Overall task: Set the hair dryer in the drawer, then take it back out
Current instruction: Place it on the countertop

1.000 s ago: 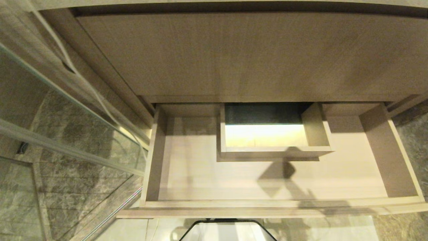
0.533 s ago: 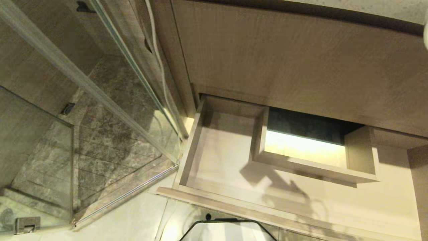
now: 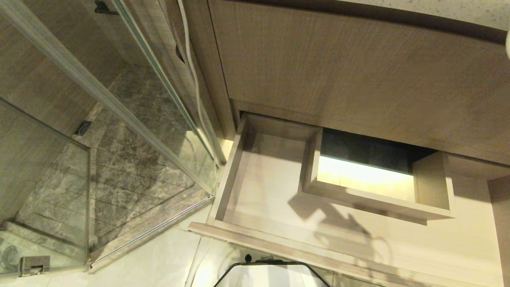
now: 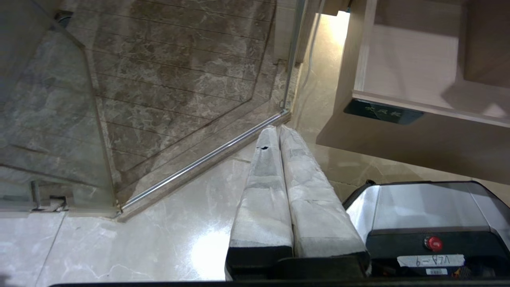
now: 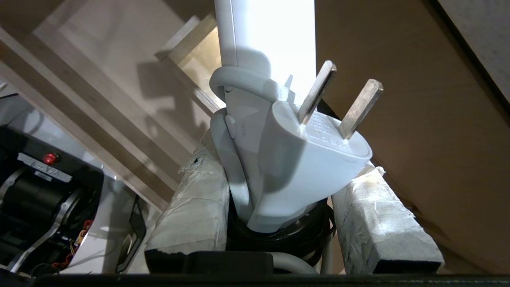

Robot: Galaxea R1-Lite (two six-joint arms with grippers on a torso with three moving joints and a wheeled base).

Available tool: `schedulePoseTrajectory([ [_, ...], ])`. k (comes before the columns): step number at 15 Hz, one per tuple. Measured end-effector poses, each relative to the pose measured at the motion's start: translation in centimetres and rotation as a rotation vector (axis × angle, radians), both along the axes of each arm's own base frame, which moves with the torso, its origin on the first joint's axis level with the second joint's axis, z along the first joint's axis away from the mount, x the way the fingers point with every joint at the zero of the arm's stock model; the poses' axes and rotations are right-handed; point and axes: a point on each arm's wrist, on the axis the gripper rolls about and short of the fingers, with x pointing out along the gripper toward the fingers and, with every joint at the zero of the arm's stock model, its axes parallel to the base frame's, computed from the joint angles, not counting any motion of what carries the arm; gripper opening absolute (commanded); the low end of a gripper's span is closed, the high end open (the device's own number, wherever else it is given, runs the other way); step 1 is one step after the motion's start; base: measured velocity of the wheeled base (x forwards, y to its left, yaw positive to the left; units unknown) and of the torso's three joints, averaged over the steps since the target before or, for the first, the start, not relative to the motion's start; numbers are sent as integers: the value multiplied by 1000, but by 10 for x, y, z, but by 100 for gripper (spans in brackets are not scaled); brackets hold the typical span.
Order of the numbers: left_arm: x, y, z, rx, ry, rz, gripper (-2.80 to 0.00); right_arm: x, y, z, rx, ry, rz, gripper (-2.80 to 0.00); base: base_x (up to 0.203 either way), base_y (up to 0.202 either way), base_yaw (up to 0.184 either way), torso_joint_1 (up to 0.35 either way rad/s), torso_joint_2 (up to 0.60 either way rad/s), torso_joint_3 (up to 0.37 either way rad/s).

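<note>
The drawer [image 3: 279,242] stands pulled out, its pale floor bare around a boxed cut-out [image 3: 374,179]. In the left wrist view its narrow front [image 4: 418,135] carries a dark label [image 4: 382,112]. The white hair dryer [image 5: 263,36] shows only in the right wrist view, with its cord looped round it and its two-pin plug [image 5: 318,155] resting against it. My right gripper [image 5: 287,167] is shut on the hair dryer's dark round end, above the drawer's edge. My left gripper [image 4: 279,129] hangs shut and empty over the floor.
A tall wood-grain cabinet front [image 3: 358,79] rises behind the drawer. A glass shower door [image 3: 119,119] and its metal rail [image 4: 203,159] stand to the left, with a white cable [image 3: 191,67] beside them. My base [image 4: 422,223] is just before the drawer.
The head view has swung, so the drawer now lies right of centre and skewed. Over the last half second the picture barely shifts. The drawer stays open and empty.
</note>
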Motion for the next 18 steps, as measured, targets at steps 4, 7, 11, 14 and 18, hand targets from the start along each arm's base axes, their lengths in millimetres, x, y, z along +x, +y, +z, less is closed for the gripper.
schedulePoseTrajectory([
  [4,0,0,0,0,-2,0,-280,1,0,3,-8,-46,1,-280,0,0,0,188,-404,-137],
  [7,0,0,0,0,0,0,-280,1,0,2,-9,-47,2,-280,0,0,0,152,-523,-185],
  [11,0,0,0,0,-1,0,-280,1,0,2,-8,-48,-2,-280,0,0,0,503,-533,-221],
  [14,0,0,0,0,-1,-1,-280,1,0,3,-3,-49,0,-280,0,0,0,370,-591,-238],
  [18,0,0,0,0,-2,0,-280,1,0,3,-2,-48,0,-280,0,0,0,295,-512,-211],
])
